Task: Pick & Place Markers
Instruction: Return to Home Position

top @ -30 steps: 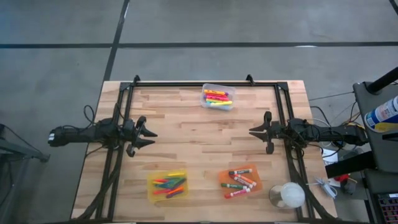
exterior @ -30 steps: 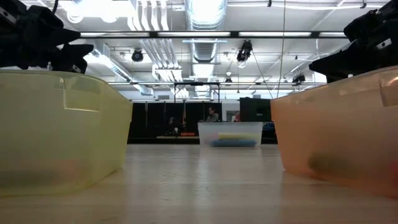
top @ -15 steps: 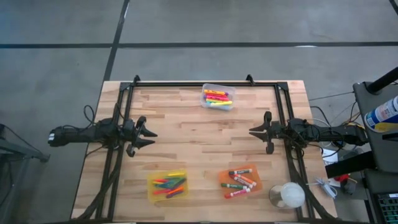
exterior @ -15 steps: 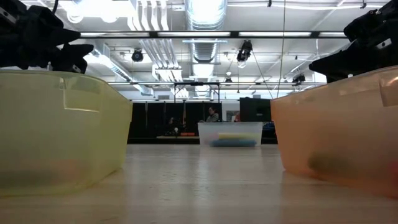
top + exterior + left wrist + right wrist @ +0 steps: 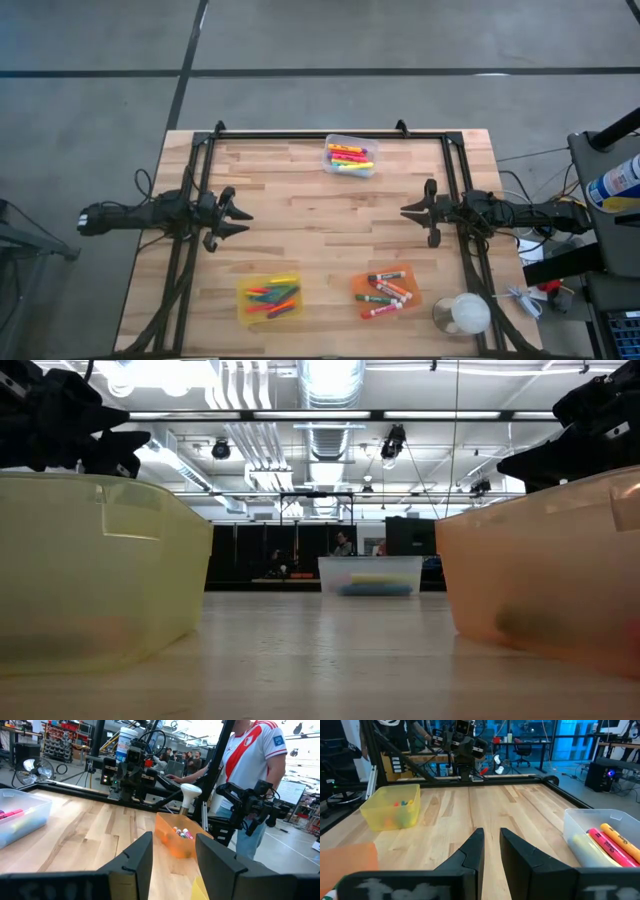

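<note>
At the table's [image 5: 300, 200] sides, left gripper [image 5: 244, 223] and right gripper [image 5: 405, 210] hung unmoved, fingers parted, empty — markers [image 5: 272, 296] all lay in yellow bin [image 5: 242, 300], orange bin [image 5: 357, 284] and clear bin [image 5: 329, 142], so sorting looked finished

Nothing shows as changed from the earlier pictures to now. The left gripper [image 5: 246, 222], at 9 o'clock on the table [image 5: 310, 195], and the right gripper [image 5: 404, 210], at 3 o'clock, sit on the same spots — same pose, same finger gaps. The markers [image 5: 272, 297] lie in their bins [image 5: 242, 305] exactly as before — none has shifted.
</note>
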